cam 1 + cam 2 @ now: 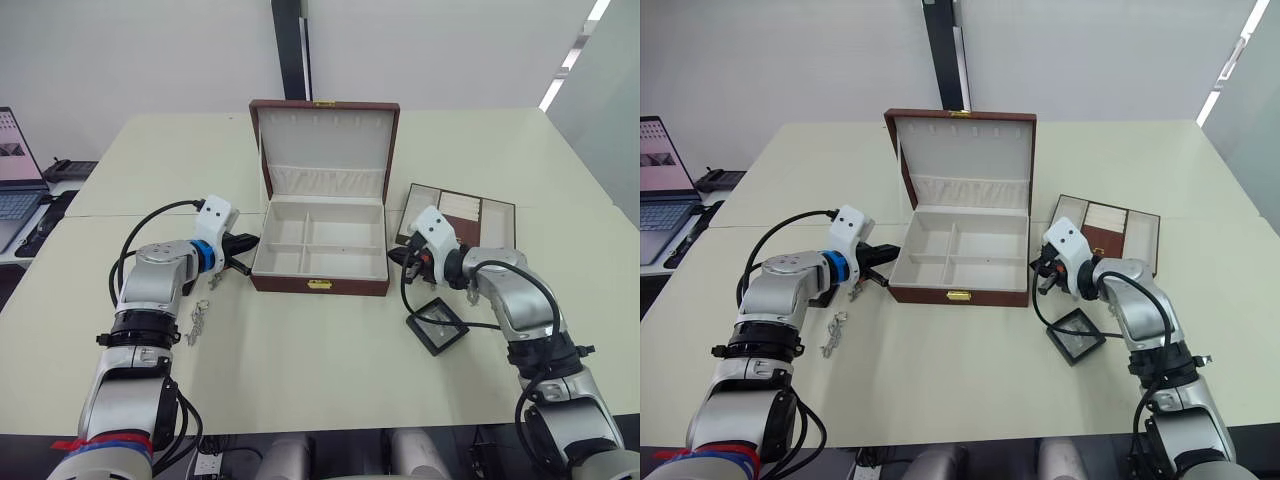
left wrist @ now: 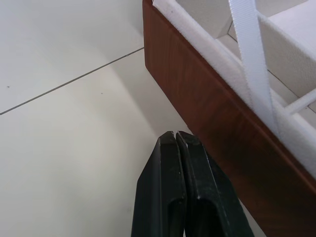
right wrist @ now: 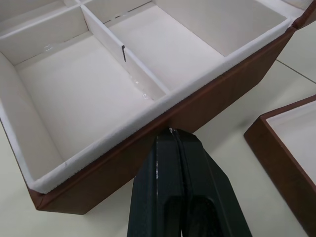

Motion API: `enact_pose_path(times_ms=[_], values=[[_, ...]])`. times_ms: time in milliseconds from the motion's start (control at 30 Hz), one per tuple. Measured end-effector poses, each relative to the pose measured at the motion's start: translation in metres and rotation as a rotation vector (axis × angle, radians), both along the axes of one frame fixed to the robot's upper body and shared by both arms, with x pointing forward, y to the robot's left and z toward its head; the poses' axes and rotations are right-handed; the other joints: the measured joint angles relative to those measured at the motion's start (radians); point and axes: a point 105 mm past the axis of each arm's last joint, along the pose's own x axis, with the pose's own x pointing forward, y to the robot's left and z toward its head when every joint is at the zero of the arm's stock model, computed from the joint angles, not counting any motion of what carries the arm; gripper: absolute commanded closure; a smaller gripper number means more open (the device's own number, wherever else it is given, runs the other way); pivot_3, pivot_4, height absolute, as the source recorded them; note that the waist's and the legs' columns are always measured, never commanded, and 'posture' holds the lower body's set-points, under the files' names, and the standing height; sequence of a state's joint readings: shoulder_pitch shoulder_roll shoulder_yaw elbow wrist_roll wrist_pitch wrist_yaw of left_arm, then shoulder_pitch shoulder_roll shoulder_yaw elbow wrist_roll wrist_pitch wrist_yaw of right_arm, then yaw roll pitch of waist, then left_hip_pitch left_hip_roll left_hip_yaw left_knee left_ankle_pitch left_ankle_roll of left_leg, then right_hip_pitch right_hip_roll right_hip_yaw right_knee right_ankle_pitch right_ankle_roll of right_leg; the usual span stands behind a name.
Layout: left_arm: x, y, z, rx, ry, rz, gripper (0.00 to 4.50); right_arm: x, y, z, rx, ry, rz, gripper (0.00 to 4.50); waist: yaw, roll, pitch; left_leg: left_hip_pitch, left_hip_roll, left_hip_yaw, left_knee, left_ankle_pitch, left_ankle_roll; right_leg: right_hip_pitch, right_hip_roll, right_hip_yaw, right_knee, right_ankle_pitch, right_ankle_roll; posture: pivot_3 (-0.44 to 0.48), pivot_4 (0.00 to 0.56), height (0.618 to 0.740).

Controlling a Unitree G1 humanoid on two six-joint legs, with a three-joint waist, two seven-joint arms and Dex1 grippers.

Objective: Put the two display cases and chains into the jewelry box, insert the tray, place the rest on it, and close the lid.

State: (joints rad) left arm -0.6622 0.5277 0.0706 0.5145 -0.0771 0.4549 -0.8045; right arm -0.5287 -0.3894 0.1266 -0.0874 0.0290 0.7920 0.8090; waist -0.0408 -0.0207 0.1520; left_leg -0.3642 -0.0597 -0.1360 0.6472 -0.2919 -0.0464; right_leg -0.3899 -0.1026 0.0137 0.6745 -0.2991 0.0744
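The jewelry box (image 1: 320,283) lies open mid-table with its lid (image 1: 324,150) upright and its white compartments (image 3: 89,89) empty. To its right rests the brown tray (image 1: 462,214). A black-framed display case (image 1: 437,326) lies flat on the table just left of my right forearm. Silver chains (image 1: 197,321) are on the table to the left of the box, below my left arm. Beside the box's left wall (image 2: 212,118) is my left gripper (image 1: 245,243), shut and holding nothing. My right gripper (image 1: 400,257) is shut and empty too, at the box's right front corner.
A laptop (image 1: 15,170) sits on a side desk at far left. A white ribbon strap (image 2: 249,54) links the box to its lid. Bare tabletop (image 1: 320,360) stretches in front of the box to the near edge.
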Motion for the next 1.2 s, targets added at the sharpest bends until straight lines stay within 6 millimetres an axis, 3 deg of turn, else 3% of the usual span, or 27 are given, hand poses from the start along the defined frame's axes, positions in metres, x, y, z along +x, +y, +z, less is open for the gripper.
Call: enact_pose_path(times_ms=[900,1033,1200], values=[[-0.006,0.002,0.001,-0.008,-0.015,0.006,4.49,0.003,-0.008,0.004,0.029,-0.023,-0.037,4.50,0.000,0.000,0.000,0.000,0.000,0.000,0.000,0.000,0.000,-0.001,0.000,0.000,0.000,0.000,0.000,0.000,0.150,0.740],[-0.008,0.016,-0.003,0.014,-0.001,0.035,4.49,0.003,-0.011,0.010,0.035,-0.056,-0.033,4.50,-0.004,0.000,0.000,0.000,0.001,0.000,-0.001,0.000,0.000,-0.001,0.001,0.000,0.000,0.000,0.000,0.000,0.150,0.740],[-0.015,0.044,-0.002,0.019,0.001,0.090,4.49,0.000,-0.029,0.012,0.040,-0.072,-0.078,4.50,-0.004,0.000,0.000,-0.001,0.001,0.000,-0.001,0.000,0.000,-0.001,0.000,0.000,0.000,0.000,0.000,0.000,0.150,0.740]])
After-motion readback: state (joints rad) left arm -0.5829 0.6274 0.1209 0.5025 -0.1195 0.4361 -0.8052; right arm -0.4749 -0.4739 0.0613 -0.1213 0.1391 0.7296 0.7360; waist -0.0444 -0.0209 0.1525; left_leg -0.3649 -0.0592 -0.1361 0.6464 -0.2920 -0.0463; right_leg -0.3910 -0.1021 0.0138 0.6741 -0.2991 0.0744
